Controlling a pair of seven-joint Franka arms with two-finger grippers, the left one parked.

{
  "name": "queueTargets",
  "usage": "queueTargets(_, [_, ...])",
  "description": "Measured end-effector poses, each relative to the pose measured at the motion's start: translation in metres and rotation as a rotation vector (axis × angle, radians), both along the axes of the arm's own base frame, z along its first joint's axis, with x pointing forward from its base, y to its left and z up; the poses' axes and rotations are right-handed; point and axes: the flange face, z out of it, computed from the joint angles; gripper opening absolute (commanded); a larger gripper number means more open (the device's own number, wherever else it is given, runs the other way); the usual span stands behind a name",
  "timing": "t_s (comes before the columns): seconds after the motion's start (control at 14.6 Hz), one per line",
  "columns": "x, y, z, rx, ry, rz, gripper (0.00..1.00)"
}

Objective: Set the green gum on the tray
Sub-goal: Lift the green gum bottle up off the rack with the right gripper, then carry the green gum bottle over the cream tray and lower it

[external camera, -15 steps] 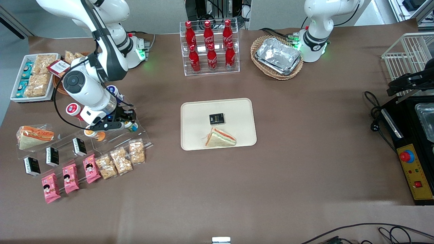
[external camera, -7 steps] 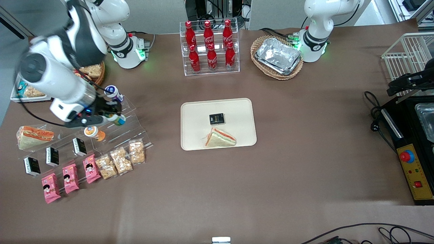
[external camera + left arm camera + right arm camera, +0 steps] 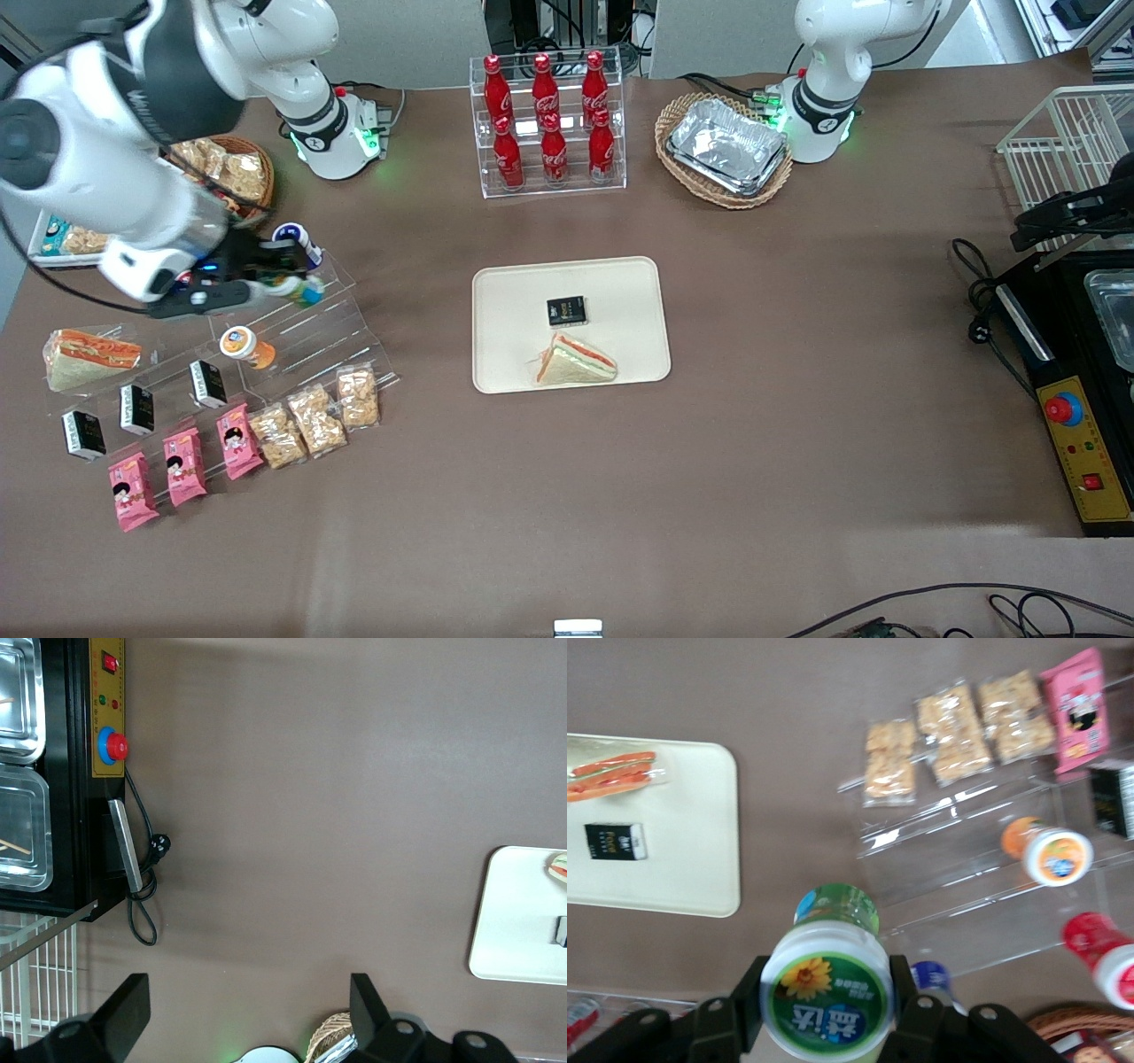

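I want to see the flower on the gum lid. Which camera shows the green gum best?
The right wrist view: the green gum is large in it, cap facing out, jaws of the gripper clamping it. The front view shows it tiny; the left wrist view misses it.

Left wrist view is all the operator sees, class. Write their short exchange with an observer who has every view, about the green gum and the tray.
Operator: Where is the green gum?
Observer: The gripper is shut on the green gum, above the clear rack toward the working arm's end of the table.
Operator: I see only one end of the tray. What is on it?
Observer: The tray holds a sandwich and a small black packet.
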Motion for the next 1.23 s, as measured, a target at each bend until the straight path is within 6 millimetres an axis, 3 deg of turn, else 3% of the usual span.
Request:
queueTargets(0.14, [-0.010, 0.054, -0.015, -0.014, 0.003, -0.009, 0.37])
queueTargets(0.34, [-0.033, 0.139, -0.057, -0.020, -0.028, -0.014, 0.37])
queueTargets(0.55, [-0.055, 0.195, -0.112, -0.014, -0.052, 0.002, 0.37])
queueTargets(0.89, [-0.088, 0.227, -0.208, 0.017, -0.115, 0.034, 0.37])
queueTargets(1.23, [-0.094, 0.232, -0.275, 0.026, -0.136, 0.030, 0.37])
